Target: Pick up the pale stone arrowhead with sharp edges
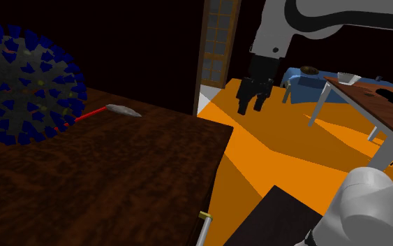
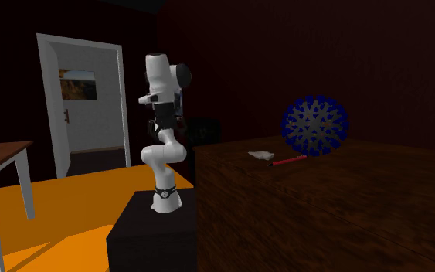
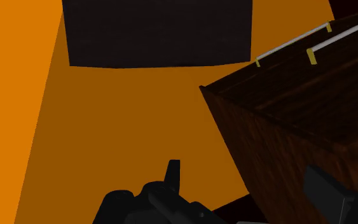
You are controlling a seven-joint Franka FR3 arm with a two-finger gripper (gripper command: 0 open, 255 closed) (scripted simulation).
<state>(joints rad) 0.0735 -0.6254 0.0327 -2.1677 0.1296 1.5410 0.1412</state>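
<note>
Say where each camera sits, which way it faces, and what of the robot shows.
Shoulder view: beside the stand, facing over the dark table toward the arrowhead; arm and open gripper show.
Second exterior view: off to the side, facing table and whole arm.
Wrist view: on the hand, looking down at floor and stand; fingers show.
Both exterior views share arrowhead, blue ball.

Home, doorway (image 2: 85,116), framed picture (image 2: 78,83), blue table (image 1: 301,84)

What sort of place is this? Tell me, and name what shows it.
Probably a living room in a house: a white-framed open doorway, a blue table, and a brown wooden table with pale legs on an orange floor.
</note>
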